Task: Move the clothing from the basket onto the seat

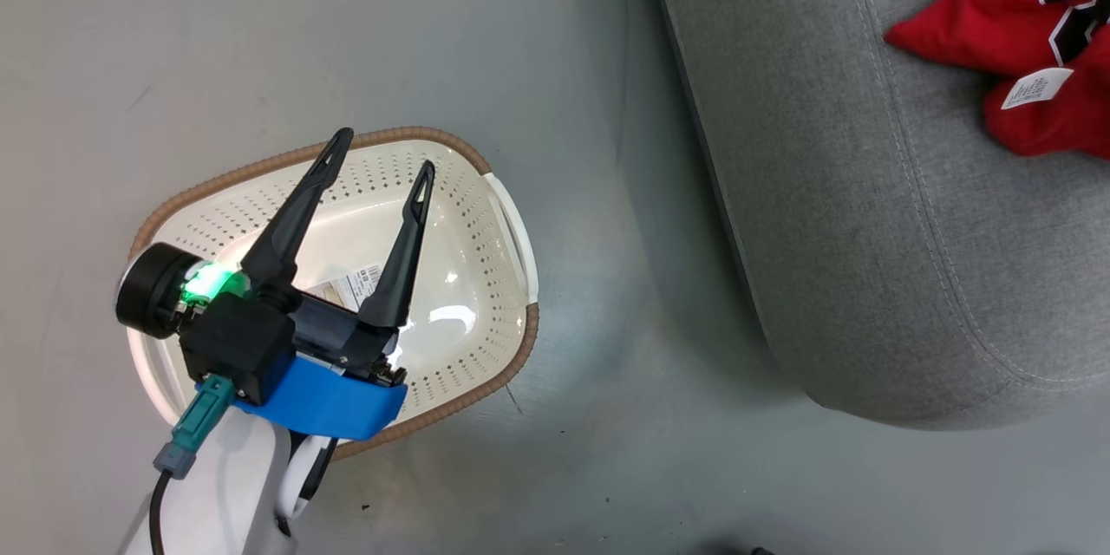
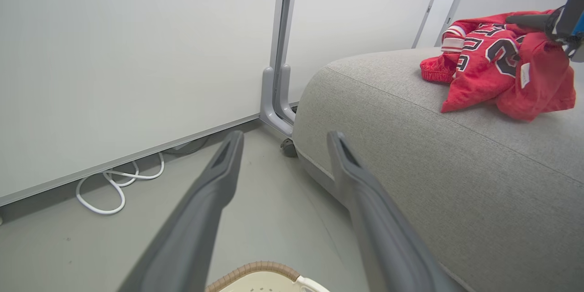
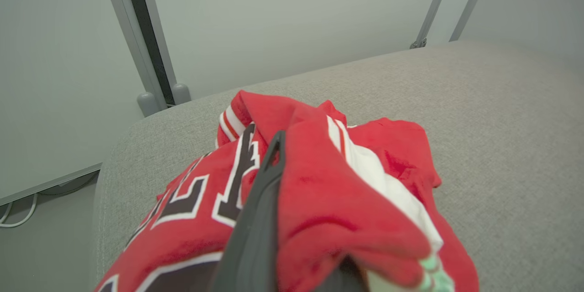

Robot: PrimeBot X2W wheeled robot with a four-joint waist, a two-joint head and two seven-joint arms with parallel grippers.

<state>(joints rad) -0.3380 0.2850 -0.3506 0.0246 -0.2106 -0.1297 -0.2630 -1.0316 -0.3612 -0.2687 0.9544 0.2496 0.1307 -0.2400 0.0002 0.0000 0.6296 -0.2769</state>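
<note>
Red sports clothing with white trim (image 1: 1032,26) lies bunched on the large grey fabric sofa (image 1: 867,191). Its black, white-edged lettering is folded, and its white tag (image 1: 1035,88) is unreadable. The right gripper (image 3: 285,146) pinches red cloth between narrow fingers. The left gripper (image 1: 384,154), fingers spread wide, hovers over the oval cream perforated basket (image 1: 486,277). The print on the basket's bottom sticker (image 1: 351,288) is too small to read.

Left gripper (image 1: 384,152), lower left of the head view: two long black tapered fingers, each slotted near the tip, on a black block body. Blue band (image 1: 321,403) below it, with small screws at its right end. Black round cap (image 1: 146,290) at left, green light (image 1: 208,282) beside it. Teal plug (image 1: 198,421) with grey boot and black cable (image 1: 159,503). White forearm (image 1: 225,486). Right gripper (image 2: 515,20), upper right of the left wrist view: dark finger, blue trim.
</note>
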